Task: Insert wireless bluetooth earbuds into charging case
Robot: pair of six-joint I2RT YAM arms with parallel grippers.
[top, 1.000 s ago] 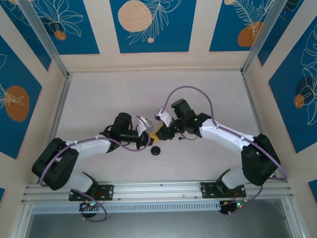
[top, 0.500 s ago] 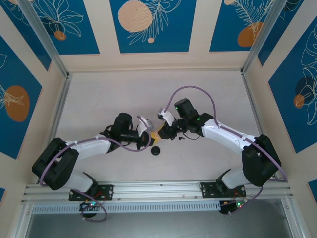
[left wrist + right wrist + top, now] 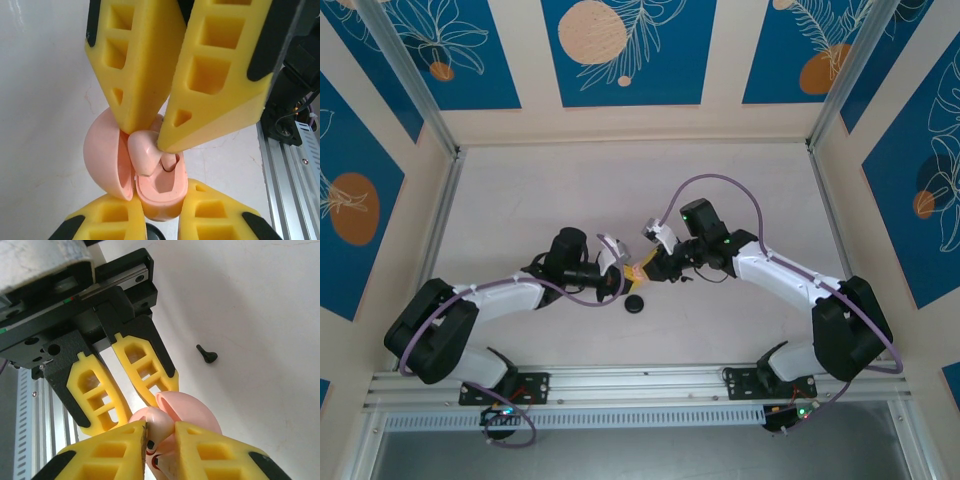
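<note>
The right gripper (image 3: 148,136) pinches the probably light, slick pink earbud (image 3: 142,156) by its bulb; left gripper (image 3: 160,212) clamps the pink case (image 3: 165,189).

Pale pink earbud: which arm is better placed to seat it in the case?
Right: the right claw pinches the pale pink earbud at the open round pink case, which the left claw clamps.

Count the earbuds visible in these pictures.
2. One pale pink earbud sits pinched in the right pincer at the open pink case; one black earbud lies loose on the table. Others may be hidden.
</note>
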